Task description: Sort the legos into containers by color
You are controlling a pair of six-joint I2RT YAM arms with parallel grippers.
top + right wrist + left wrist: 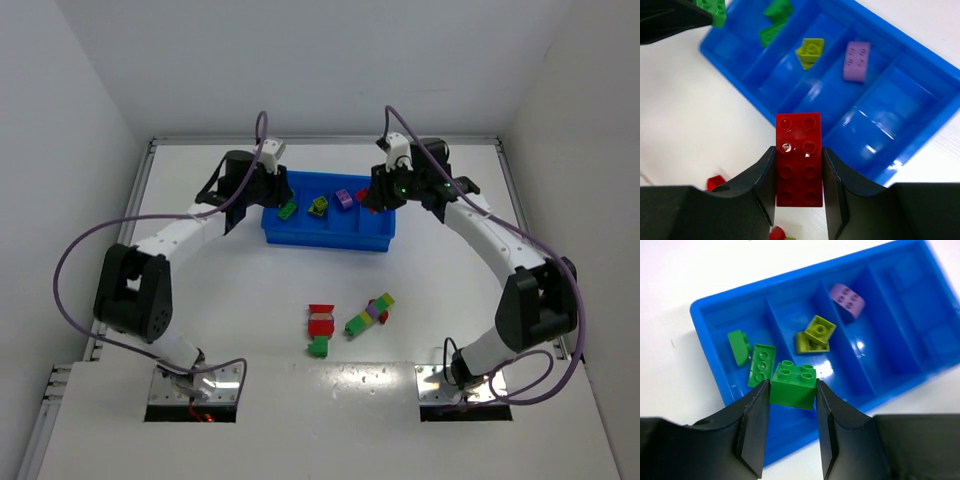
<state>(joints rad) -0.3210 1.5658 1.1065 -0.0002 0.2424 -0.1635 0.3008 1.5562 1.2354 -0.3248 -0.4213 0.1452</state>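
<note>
Left gripper (791, 387) pinches a green brick (792, 385) between narrowly set fingers, studs up, above the leftmost compartment of the tray (920, 315). Below it in that compartment lie two green pieces (761, 365), just beside each other. The next compartment holds yellow-green bricks (815, 334), one on top of the other, and the third holds a purple brick (847, 299). Right gripper (798, 152) clamps a red brick (799, 160) by its long sides, studs up, at the tray's right end. On the table (250, 300), well apart from the tray towards the arm bases, lie a red-green stack (320, 328) and, just to its right, a mixed stack (368, 315).
</note>
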